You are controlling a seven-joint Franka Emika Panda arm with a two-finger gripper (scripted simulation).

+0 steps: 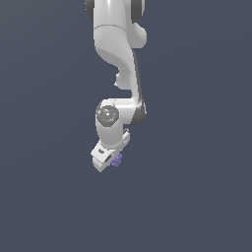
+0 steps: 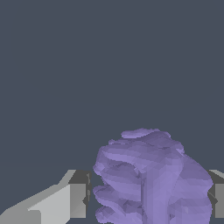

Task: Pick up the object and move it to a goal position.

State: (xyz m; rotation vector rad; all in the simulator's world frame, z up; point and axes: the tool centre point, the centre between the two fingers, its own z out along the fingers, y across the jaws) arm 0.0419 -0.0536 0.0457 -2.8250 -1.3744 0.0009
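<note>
Purple and knobbly, the object (image 1: 116, 160) sits a little below the middle of the exterior frame, tucked against the lower right edge of the white end effector (image 1: 109, 158). From out here it is a tiny speck, far smaller than the hand that carries it. The wrist camera shows it much better: there the object (image 2: 151, 179) fills the lower middle and lower right of the frame, a lump of folded, ridged bumps, paler lilac on its lit faces and darker violet in the creases.

In that same wrist view a grey finger (image 2: 72, 197) stands at the lump's one side, its dark inner pad right against the purple surface, and the edge of the second finger (image 2: 218, 194) shows at the far right border, pressed to the other side. So the end effector (image 2: 146, 199) is clenched on the object, gripping it from both flanks.

Further out in the exterior view, the end effector hangs tilted, its body angled down toward the lower left. Above it the round grey-capped wrist joint (image 1: 108, 114) faces the camera, and the white arm (image 1: 120, 44) rises from there to the top centre of the frame. All around is a flat dark blue-grey background, and I cannot tell whether the object touches any surface.
</note>
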